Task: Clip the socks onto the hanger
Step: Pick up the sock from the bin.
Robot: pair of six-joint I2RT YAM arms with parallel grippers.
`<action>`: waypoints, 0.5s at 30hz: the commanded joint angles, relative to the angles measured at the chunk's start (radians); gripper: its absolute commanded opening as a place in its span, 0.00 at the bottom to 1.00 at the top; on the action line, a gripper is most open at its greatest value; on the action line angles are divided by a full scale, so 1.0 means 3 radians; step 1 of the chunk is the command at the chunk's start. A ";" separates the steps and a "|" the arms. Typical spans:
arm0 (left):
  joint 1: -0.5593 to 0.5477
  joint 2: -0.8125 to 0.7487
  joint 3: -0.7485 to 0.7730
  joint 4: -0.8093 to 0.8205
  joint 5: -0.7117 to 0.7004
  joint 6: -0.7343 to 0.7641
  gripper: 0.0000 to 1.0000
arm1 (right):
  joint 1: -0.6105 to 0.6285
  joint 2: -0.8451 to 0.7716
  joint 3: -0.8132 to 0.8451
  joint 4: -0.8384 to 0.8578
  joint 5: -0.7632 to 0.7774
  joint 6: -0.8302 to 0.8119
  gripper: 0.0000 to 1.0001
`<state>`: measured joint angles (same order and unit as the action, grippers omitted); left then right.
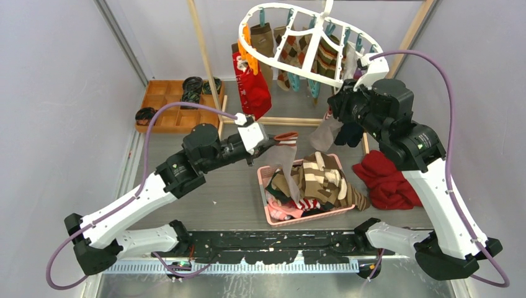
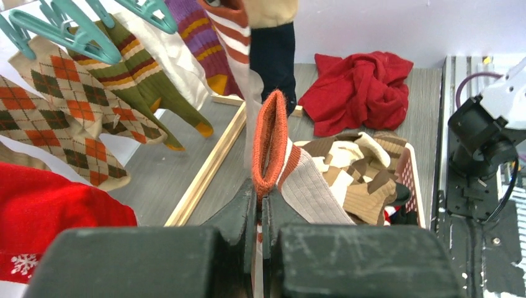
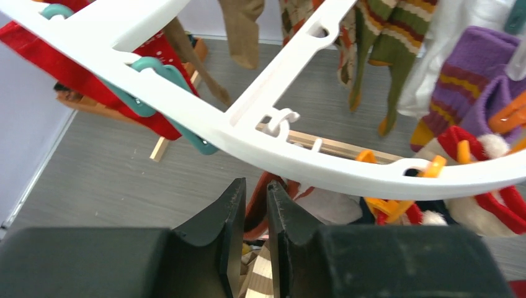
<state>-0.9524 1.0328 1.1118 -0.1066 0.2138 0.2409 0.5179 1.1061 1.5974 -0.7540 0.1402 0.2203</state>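
Since clipping likely needs a taut cuff, the left claw is clamped on a striped sock at its orange cuff, holding it upright. The hanger hangs above the far side of the tabletop. The right claw sits just beneath the rim, jaws narrowly apart with fabric in the gap; whether they grip it is unclear. No writing is legible.

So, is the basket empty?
No, in the top view the pink basket holds a heap of brown, cream and striped socks.
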 commanded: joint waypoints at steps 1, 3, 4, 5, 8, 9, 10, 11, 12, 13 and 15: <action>0.0128 0.0040 0.0227 0.0098 0.0205 -0.0301 0.00 | 0.0012 -0.0064 0.0139 0.0156 0.0421 -0.0010 0.25; 0.0170 0.0058 0.0251 0.0147 0.0283 -0.0371 0.00 | 0.0017 -0.0079 0.0148 0.0142 0.0509 -0.0039 0.26; 0.0184 0.0068 0.0259 0.0181 0.0322 -0.0399 0.00 | 0.0016 -0.0089 0.0154 0.0137 0.0555 -0.0052 0.26; 0.0196 0.0077 0.0262 0.0210 0.0351 -0.0426 0.00 | 0.0016 -0.0092 0.0158 0.0127 0.0601 -0.0061 0.26; 0.0223 0.0112 0.0273 0.0293 0.0418 -0.0483 0.00 | 0.0014 -0.0098 0.0189 0.0106 0.0672 -0.0102 0.27; 0.0224 0.0118 0.0272 0.0312 0.0442 -0.0497 0.00 | 0.0016 -0.0101 0.0196 0.0097 0.0699 -0.0116 0.27; 0.0229 0.0125 0.0272 0.0330 0.0463 -0.0512 0.00 | 0.0015 -0.0095 0.0209 0.0087 0.0740 -0.0123 0.27; 0.0232 0.0133 0.0280 0.0338 0.0484 -0.0529 0.00 | 0.0013 -0.0088 0.0232 0.0066 0.0777 -0.0127 0.28; 0.0234 0.0141 0.0285 0.0340 0.0502 -0.0541 0.00 | 0.0013 -0.0083 0.0243 0.0054 0.0829 -0.0144 0.28; 0.0238 0.0146 0.0287 0.0340 0.0519 -0.0548 0.00 | 0.0015 -0.0071 0.0263 0.0019 0.0882 -0.0149 0.28; 0.0239 0.0157 0.0286 0.0340 0.0546 -0.0587 0.00 | 0.0016 -0.0062 0.0301 -0.0018 0.0985 -0.0170 0.29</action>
<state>-0.8875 1.0794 1.1534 -0.0647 0.3336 0.1032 0.5179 1.1019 1.6341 -0.7628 0.3466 0.1944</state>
